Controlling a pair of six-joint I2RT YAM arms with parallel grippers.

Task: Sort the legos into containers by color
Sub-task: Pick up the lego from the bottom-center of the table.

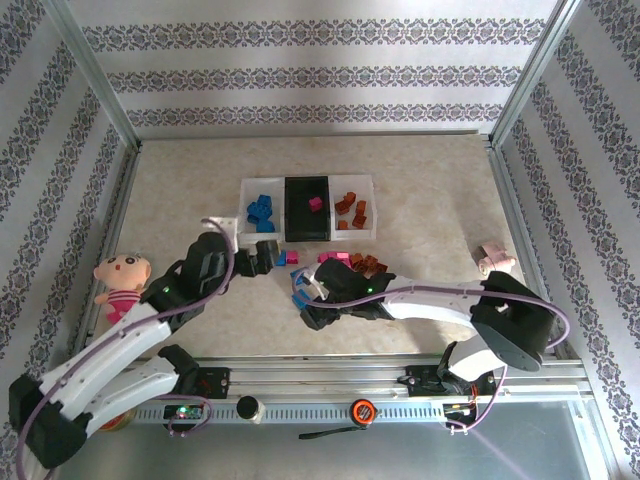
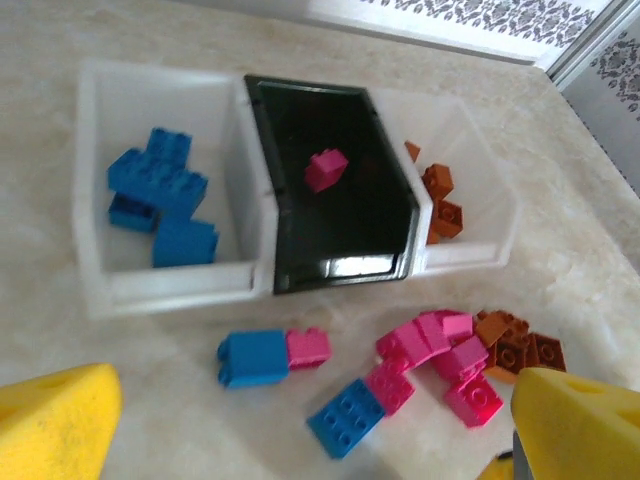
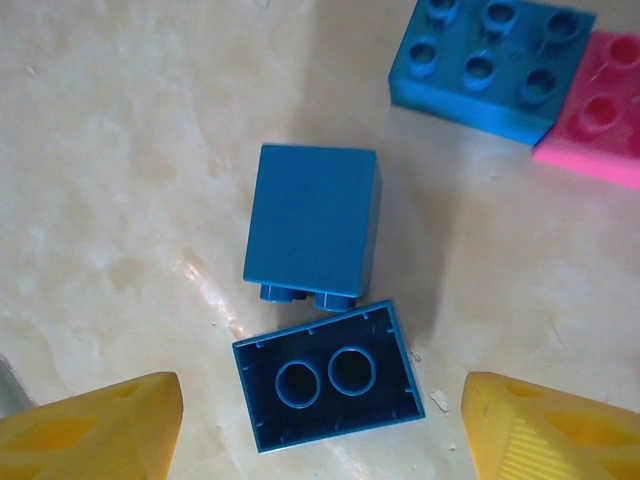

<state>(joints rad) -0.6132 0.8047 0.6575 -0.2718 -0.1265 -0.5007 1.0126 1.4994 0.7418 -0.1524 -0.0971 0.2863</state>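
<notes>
Item: upturned blue lego [image 3: 330, 385], hollow underside up, on the table.

- **Position:** it was found directly beneath the right gripper [image 3: 322, 400], between its yellow fingers [image 3: 100, 430], which were held apart and clear of it on both sides.
- **Long axis:** it was laid roughly from finger to finger, slightly tilted. A wrist turn was judged necessary for a grip across the short sides.
- **Neighbour:** a second blue lego [image 3: 312, 222] was noted just beyond its far edge.
- **Left gripper [image 2: 315, 430]:** the fingers were spread wide with nothing held, and it was placed short of the containers [image 2: 180, 285].
- **Nearer arm:** the right arm was judged nearer.
</notes>
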